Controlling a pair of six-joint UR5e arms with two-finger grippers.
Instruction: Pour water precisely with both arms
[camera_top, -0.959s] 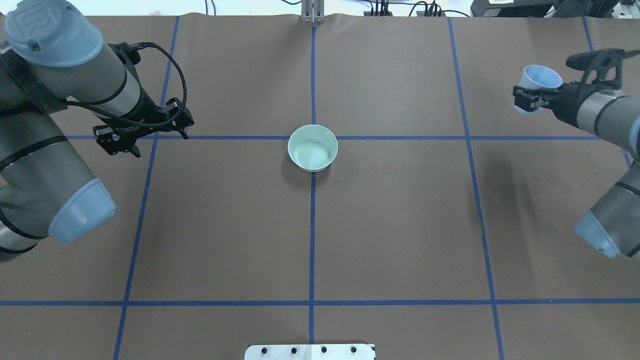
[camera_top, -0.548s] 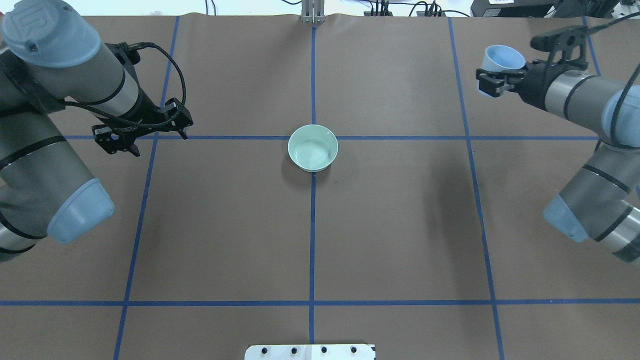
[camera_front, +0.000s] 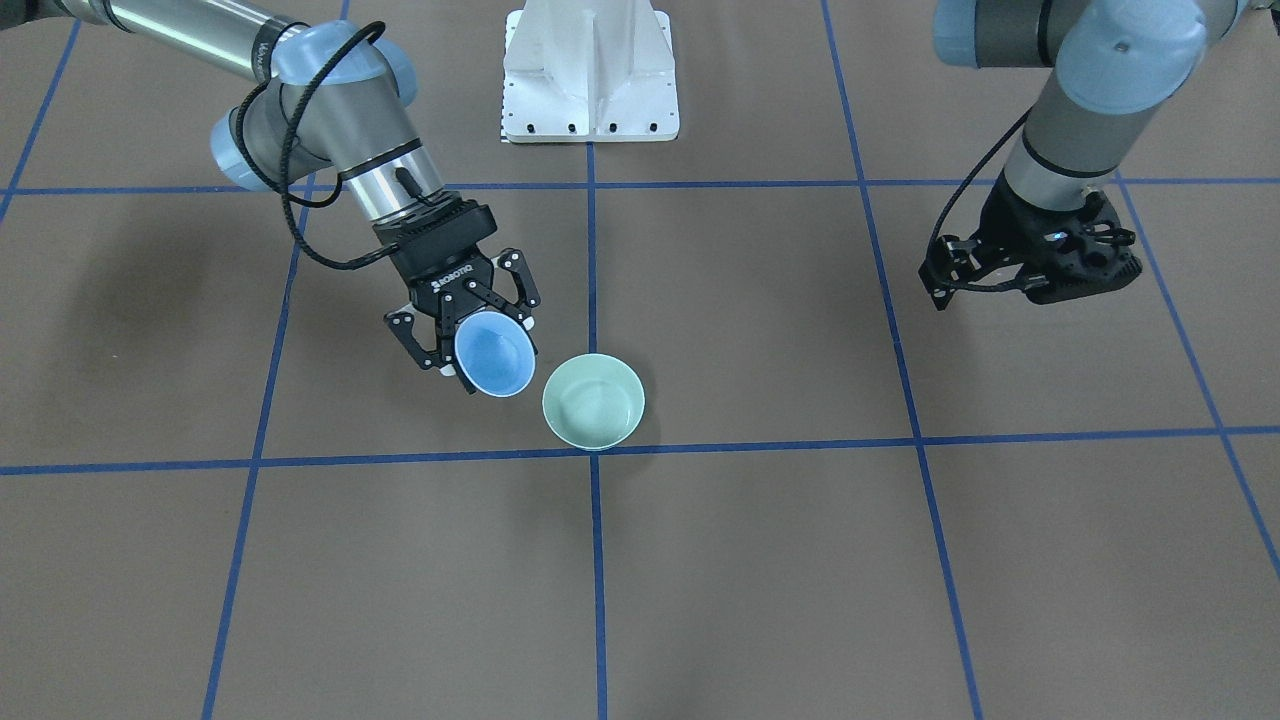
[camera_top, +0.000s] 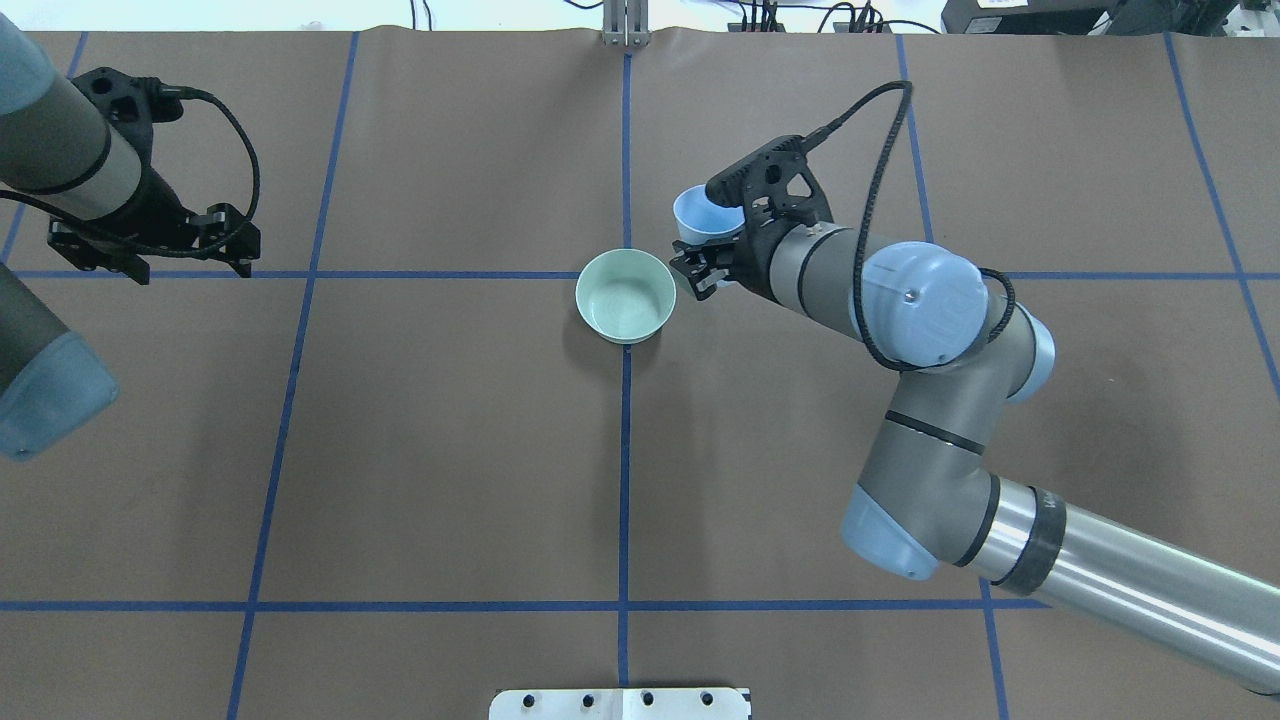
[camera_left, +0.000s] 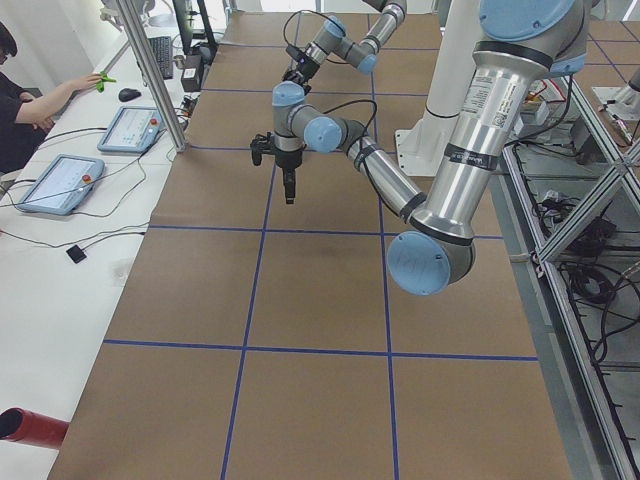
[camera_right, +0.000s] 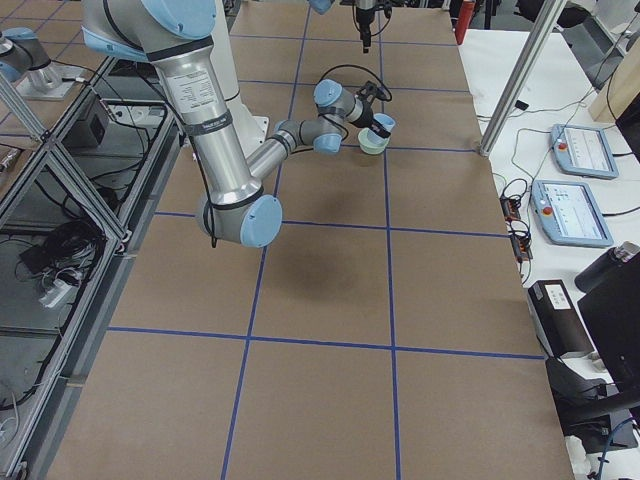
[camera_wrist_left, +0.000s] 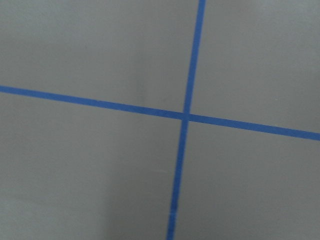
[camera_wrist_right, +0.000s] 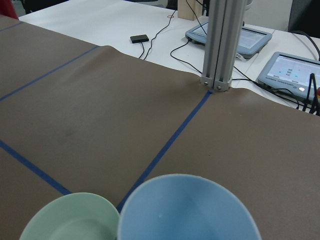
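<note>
Half the job at most looks done: the right arm (camera_top: 930, 440) reaches to the table's middle, its right gripper (camera_front: 482, 342) clamped round the blue cup (camera_front: 493, 358) just beside the green bowl (camera_front: 593, 402), with no water falling that I can see. The left arm (camera_top: 60, 160) hangs well off to its side, the left gripper (camera_top: 192, 270) spread and empty, so the pour itself seems yet to come.

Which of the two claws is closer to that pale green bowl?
The right gripper, holding a blue cup right beside the green bowl. The left gripper hangs far off on the bowl's other side.
</note>
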